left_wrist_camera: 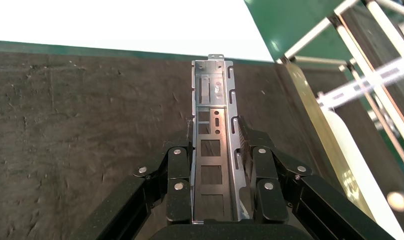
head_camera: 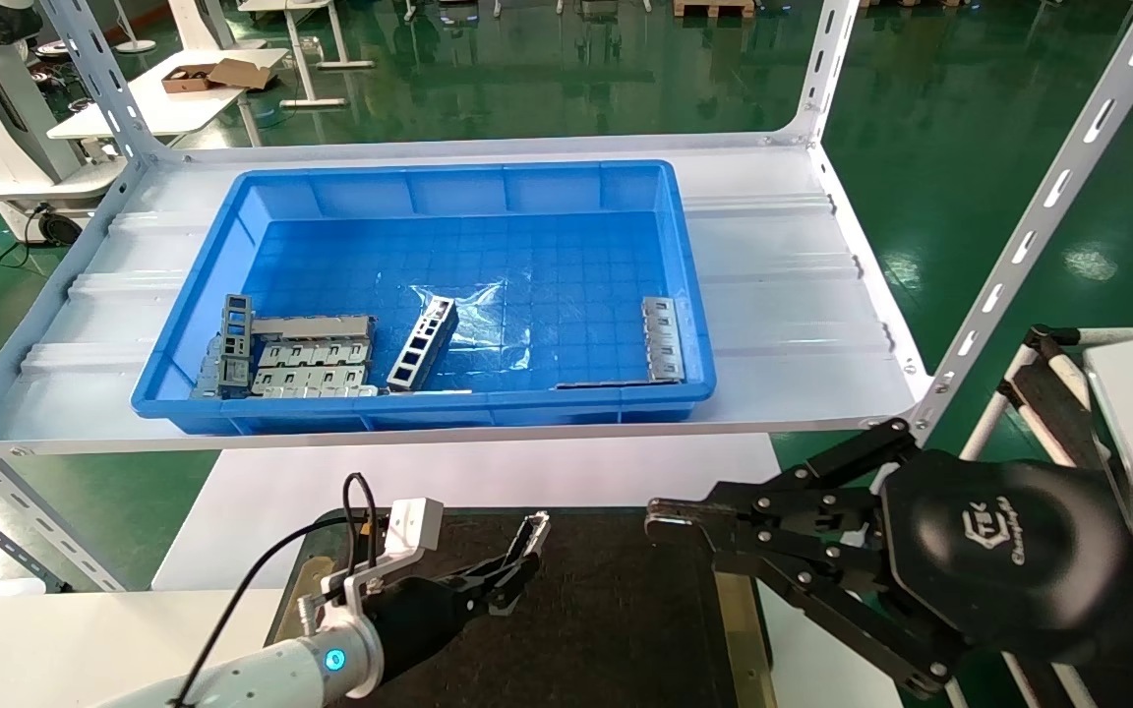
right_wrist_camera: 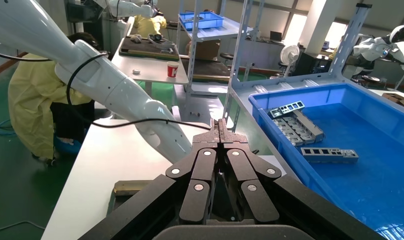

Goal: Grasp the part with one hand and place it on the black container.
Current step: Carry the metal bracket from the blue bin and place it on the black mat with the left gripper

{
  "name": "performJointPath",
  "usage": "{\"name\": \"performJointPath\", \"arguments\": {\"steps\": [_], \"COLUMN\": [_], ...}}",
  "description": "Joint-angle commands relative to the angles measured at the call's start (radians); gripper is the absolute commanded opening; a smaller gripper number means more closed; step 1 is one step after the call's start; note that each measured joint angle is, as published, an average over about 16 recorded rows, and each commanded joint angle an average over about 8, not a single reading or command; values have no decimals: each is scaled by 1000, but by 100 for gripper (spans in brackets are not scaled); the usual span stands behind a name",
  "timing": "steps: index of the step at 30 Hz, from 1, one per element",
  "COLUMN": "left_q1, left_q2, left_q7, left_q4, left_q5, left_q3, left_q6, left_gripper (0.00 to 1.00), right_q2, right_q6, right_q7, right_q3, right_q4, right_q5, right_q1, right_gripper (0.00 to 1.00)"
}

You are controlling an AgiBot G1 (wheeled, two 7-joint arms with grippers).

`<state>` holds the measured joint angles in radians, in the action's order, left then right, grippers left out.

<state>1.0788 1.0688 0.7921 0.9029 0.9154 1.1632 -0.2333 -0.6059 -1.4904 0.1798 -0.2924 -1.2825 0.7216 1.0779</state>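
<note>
Looking down from the head, the left claw (head_camera: 517, 560) sits low at the near left over the black container (head_camera: 626, 610), gripping the part (head_camera: 530, 536), whose tip juts out past the fingers. The right claw (head_camera: 665, 519) hangs at the near right, above the container's right edge, its tips together and holding nothing. Farther off, a blue bin (head_camera: 429, 295) rests on a white shelf (head_camera: 783, 295), with grey frames (head_camera: 424, 344) and silver plates (head_camera: 311, 369) lying inside.

From the left wrist, the part (left_wrist_camera: 213, 145) lies lengthwise between the left claw's fingers (left_wrist_camera: 177, 172), clamped on both long sides, over the container's (left_wrist_camera: 80, 125) black felt; whether it touches the felt cannot be told. A brass strip (left_wrist_camera: 314, 130) runs along the right.

From the right wrist, the right claw (right_wrist_camera: 220, 125) is closed and empty, with the blue bin (right_wrist_camera: 339, 100) beyond it on one side and a white bench (right_wrist_camera: 105, 160) on the other.
</note>
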Motion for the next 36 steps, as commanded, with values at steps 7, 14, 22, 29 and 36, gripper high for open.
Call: {"name": "performJointPath", "arguments": {"steps": [7,14,22,29,36], "left_q1": [2,-2,-16,-23,-32], "left_q2": [103,147,163,174,187], "left_q7": [68,93,107,111,106], "left_q4": [-92,-140,-150,-165,-182], "left_q5": [-8,-19,-29,-33,-31], "left_q3": [38,53,59,54,43], "left_q6": [108,151,181,189,197], "left_gripper": [0,0,0,0,75], "right_q2": [0,0,1,1,1], "right_q6": [0,0,1,1,1], "right_q7": [0,0,-1,-1,-1], "right_q3": [0,-1,-1,-2,-2], "right_q4": [0,0,0,0,0], "right_q5": [0,-1,-1,-1,-1], "right_q1": [0,0,0,0,0], "right_gripper": [0,0,0,0,68]}}
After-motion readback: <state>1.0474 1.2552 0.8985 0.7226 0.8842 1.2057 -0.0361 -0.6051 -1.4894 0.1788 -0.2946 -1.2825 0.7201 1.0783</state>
